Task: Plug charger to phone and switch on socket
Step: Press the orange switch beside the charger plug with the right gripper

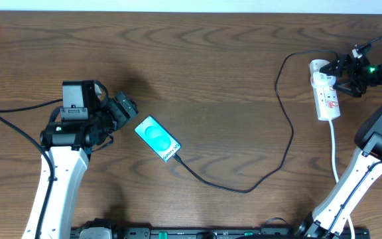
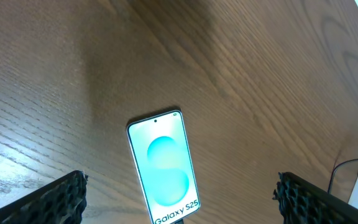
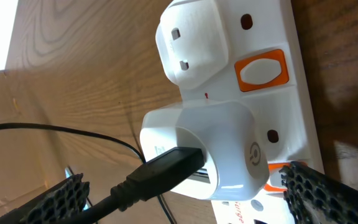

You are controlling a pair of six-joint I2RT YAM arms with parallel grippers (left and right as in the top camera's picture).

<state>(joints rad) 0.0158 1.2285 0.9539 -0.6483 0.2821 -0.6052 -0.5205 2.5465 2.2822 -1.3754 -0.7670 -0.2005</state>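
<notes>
The phone (image 1: 157, 138) lay flat and screen-up on the table (image 1: 211, 53), set at a slant. The charger (image 1: 247, 191) ran from the phone's lower edge in a loose loop, well away from the phone, up to a white adaptor (image 3: 210, 143) seated in the socket (image 1: 326, 93). The socket lay far from the phone, on the right arm's side. The cable's tip met the phone's edge, but whether it was fully seated could not be told.

The left gripper (image 1: 126, 111) hung just beside the phone with its jaws spread wide, holding nothing. The right gripper (image 1: 347, 72), far from the phone at the socket's adaptor end, was likewise spread and empty. Whether it touched the strip could not be told.

The cable looked light and limp, so the place to hold it was probably the stiff plug tip. The phone seemed slim and smooth and likely to skid, so it was best steadied by its long edges. The orange switch (image 3: 263, 68) probably wanted a firm press from one fingertip, and the light strip might shift under it.

The screen read "Galaxy S25" in black. The adaptor bore a power symbol. The red print on the strip was too small to read.
</notes>
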